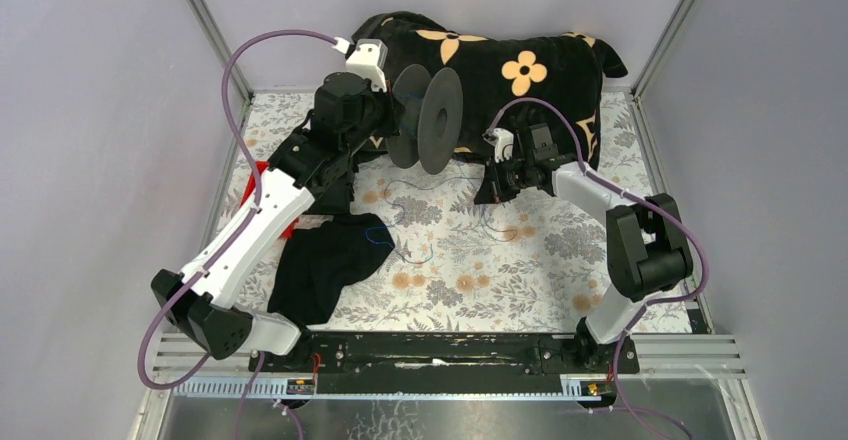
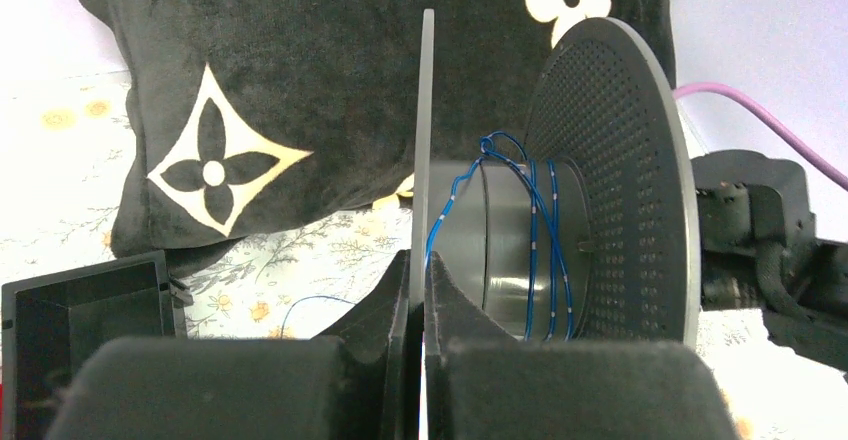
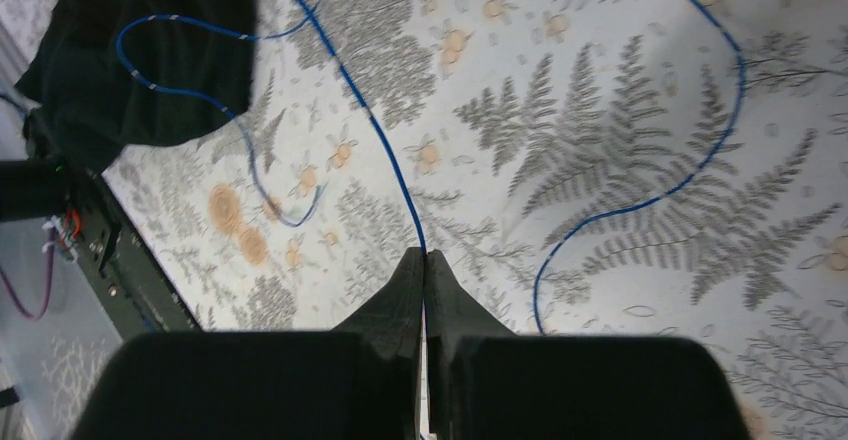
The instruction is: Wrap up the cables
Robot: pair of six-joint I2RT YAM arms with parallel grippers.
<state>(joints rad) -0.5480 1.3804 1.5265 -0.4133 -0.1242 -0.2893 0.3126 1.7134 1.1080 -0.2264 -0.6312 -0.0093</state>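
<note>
Cables (image 2: 533, 260) blue with small white ticks; spool (image 2: 610, 180) dark grey, flange dotted with a fine hole grid. Cushion (image 1: 520, 65) black with cream 4-petal flower motifs, tablecloth (image 1: 480, 270) white with grey ferns and orange-tan blossoms. Cloth (image 1: 320, 270) plain black, arm cords (image 1: 232, 80) purple, arm shells (image 1: 250, 230) white over black joints.

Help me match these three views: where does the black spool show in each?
Top external: black spool at upper centre, in front of the flowered cushion.
Left wrist: centre-right, its near flange clamped edge-on in the left tool.
Right wrist: not in it; the right tool pinches the blue cable.
Shared landmark: the fern-print table cover, seen in all three.
</note>
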